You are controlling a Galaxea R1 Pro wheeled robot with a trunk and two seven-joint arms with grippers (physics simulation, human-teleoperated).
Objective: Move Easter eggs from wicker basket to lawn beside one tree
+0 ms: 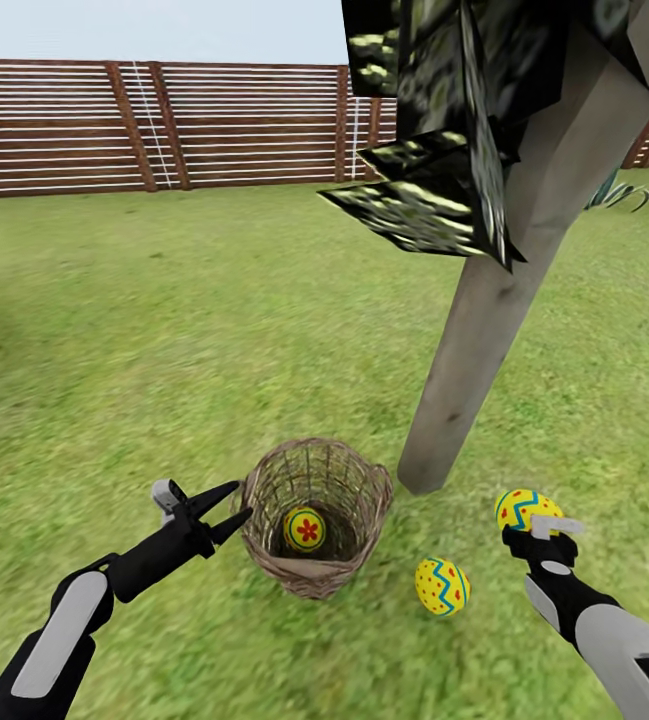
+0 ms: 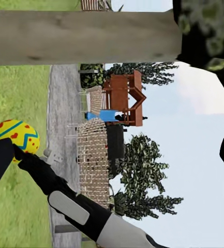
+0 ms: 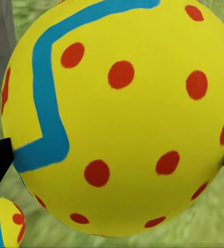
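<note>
Right gripper (image 1: 532, 520): closed around a yellow egg with red dots and blue zigzag (image 1: 520, 508), held low over the lawn (image 1: 214, 330) just beside the tree (image 1: 484, 330) trunk. Left gripper (image 1: 234, 500): jaws spread wide, holding nothing, just beside the wicker basket (image 1: 316, 520) rim. Flower egg (image 1: 305, 529) lies inside the basket; another zigzag egg (image 1: 441, 586) rests on grass between basket and right arm, near the trunk; brown slatted fence (image 1: 164, 125) behind.
</note>
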